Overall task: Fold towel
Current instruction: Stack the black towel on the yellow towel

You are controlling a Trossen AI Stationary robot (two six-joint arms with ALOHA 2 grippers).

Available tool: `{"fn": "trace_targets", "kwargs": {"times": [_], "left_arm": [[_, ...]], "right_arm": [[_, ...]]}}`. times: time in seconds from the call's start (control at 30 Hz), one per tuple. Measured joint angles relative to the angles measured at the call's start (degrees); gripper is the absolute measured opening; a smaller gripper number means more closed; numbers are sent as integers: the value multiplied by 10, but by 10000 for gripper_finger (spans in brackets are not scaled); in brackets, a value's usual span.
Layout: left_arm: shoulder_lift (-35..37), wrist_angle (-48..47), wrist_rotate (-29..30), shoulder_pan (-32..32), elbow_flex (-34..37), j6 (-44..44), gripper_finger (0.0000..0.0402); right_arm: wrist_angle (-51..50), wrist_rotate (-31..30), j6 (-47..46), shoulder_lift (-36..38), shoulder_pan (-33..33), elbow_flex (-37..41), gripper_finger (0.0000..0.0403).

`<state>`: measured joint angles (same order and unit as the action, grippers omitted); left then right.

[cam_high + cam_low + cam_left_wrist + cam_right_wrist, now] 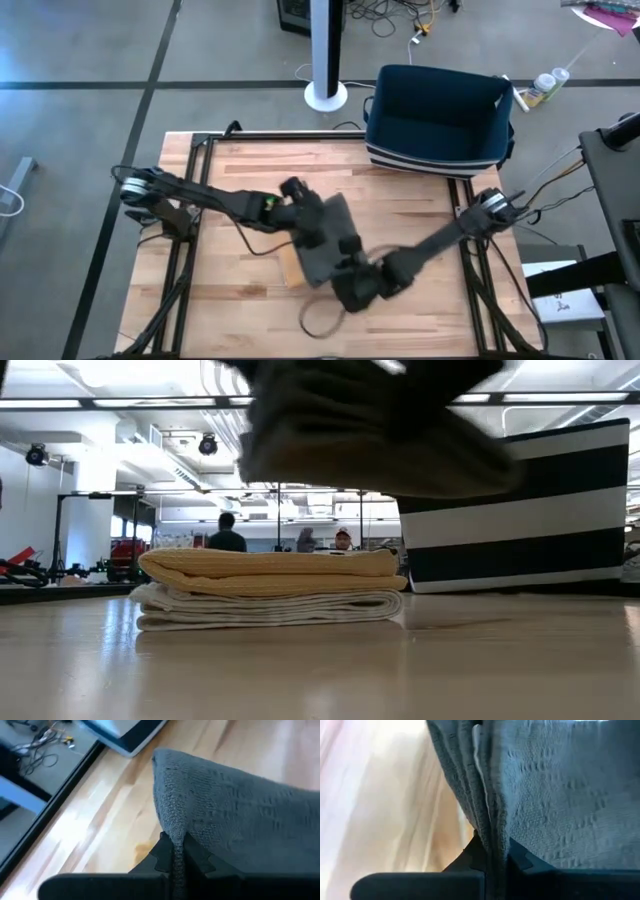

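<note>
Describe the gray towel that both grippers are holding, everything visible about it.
The gray towel is dark gray cloth with a waffle-like weave, held off the wooden table near its middle. The left gripper is shut on one bunched edge; the right gripper is shut on several gathered layers. It sags between them, above a stack of folded towels, one yellow on one white. In the low view it hangs clear of that stack.

This is a robotics lab or workshop. A wooden bench (250, 290) on a black metal frame stands on grey concrete floor (90, 60), with loose cables (395, 15) trailing behind. Beyond it lies an open hall with strip ceiling lights (120, 402), lamps on stands (37, 456) and people (227, 532) at work.
</note>
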<state>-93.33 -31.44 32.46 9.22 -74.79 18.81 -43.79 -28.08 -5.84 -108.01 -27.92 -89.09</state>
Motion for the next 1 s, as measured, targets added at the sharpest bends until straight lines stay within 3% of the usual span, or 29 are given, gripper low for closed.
{"fn": "trace_targets", "kwargs": {"times": [0.17,0.33,0.47,1.0], "left_arm": [[75,64,0,-25,117,1,7],[110,143,-30,-46,185,-31,7],[110,143,-45,-56,195,-38,6],[109,150,-59,-61,252,1,7]], "right_arm": [[82,50,57,-9,56,3,13],[131,101,74,-9,101,9,13],[155,135,81,-14,116,10,13],[157,151,115,-54,123,6,14]]}}
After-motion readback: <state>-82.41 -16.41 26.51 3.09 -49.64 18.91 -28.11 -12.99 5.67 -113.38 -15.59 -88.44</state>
